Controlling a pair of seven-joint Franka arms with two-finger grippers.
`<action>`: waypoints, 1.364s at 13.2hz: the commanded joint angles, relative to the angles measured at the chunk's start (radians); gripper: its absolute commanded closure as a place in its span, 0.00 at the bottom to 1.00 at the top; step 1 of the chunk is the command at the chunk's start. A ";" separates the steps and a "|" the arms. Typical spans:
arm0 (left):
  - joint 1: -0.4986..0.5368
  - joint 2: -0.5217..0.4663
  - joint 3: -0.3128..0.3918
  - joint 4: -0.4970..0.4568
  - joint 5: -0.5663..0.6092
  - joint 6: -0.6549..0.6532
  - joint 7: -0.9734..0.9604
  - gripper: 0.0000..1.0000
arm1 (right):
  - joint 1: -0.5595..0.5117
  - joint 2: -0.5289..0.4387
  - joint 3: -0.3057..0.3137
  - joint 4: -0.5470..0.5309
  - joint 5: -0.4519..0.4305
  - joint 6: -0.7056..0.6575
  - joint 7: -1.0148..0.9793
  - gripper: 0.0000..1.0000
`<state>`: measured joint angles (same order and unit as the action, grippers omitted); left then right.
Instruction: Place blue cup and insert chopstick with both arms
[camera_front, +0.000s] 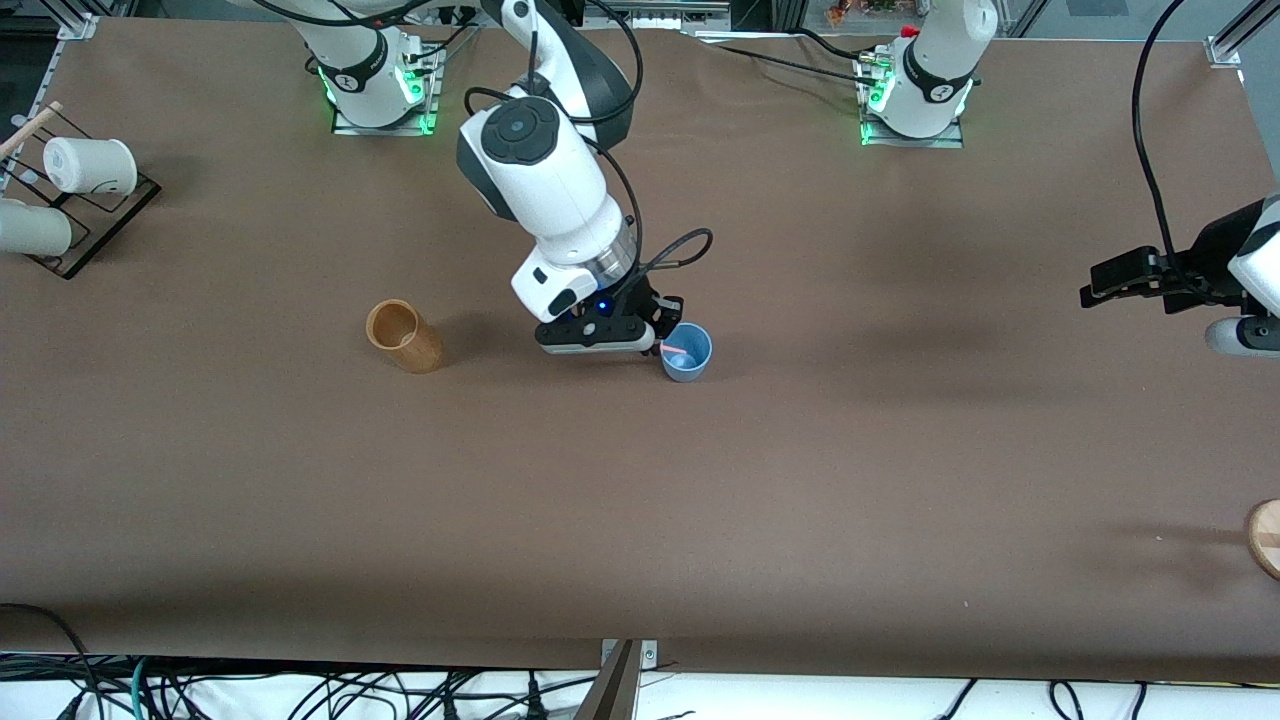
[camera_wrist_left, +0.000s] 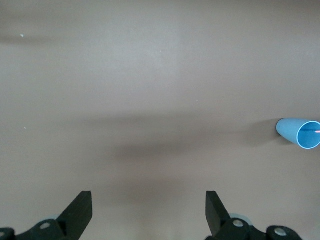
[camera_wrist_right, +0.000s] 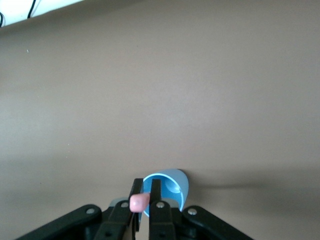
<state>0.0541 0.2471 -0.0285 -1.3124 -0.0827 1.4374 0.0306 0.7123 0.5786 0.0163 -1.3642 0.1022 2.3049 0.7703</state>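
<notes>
Front view: blue cup (camera_front: 687, 353) stands upright mid-table, well apart from the bamboo holder (camera_front: 403, 337), which sits toward my right arm's end of the table. My right gripper (camera_front: 665, 343) hangs over the cup's rim on the holder side, clamped on the pink chopstick (camera_front: 676, 350), whose lower end already shows inside the cup mouth. My left gripper (camera_front: 1120, 275) waits in the air over the left arm's end of the table, well apart from the cup.

Left wrist view: my left fingers (camera_wrist_left: 80, 210) stand wide apart with nothing between them. The blue cup (camera_wrist_left: 299, 133) is far off, a pink fleck in its mouth.

Right wrist view: my right fingers (camera_wrist_right: 156, 197) are pressed on the chopstick (camera_wrist_right: 138, 202), seen end-on, so its long axis runs steeply down. The cup opening (camera_wrist_right: 167, 191) lies directly below and just beside the stick's line.

Judgement: insertion nearly done; the release depends on the stick being inside the rim.
</notes>
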 joint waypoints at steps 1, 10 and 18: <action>0.010 -0.020 -0.010 -0.028 0.018 0.006 0.026 0.00 | 0.036 0.032 -0.009 0.039 0.004 -0.005 0.027 1.00; 0.004 -0.012 -0.016 -0.027 0.018 0.006 0.029 0.00 | 0.035 0.032 -0.019 0.040 -0.026 -0.069 0.020 0.00; 0.007 -0.011 -0.011 -0.027 0.020 0.006 0.029 0.00 | 0.003 -0.106 -0.226 0.080 0.007 -0.427 -0.349 0.00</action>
<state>0.0575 0.2475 -0.0374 -1.3288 -0.0823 1.4380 0.0318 0.7353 0.5216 -0.1733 -1.2750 0.0895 1.9493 0.5415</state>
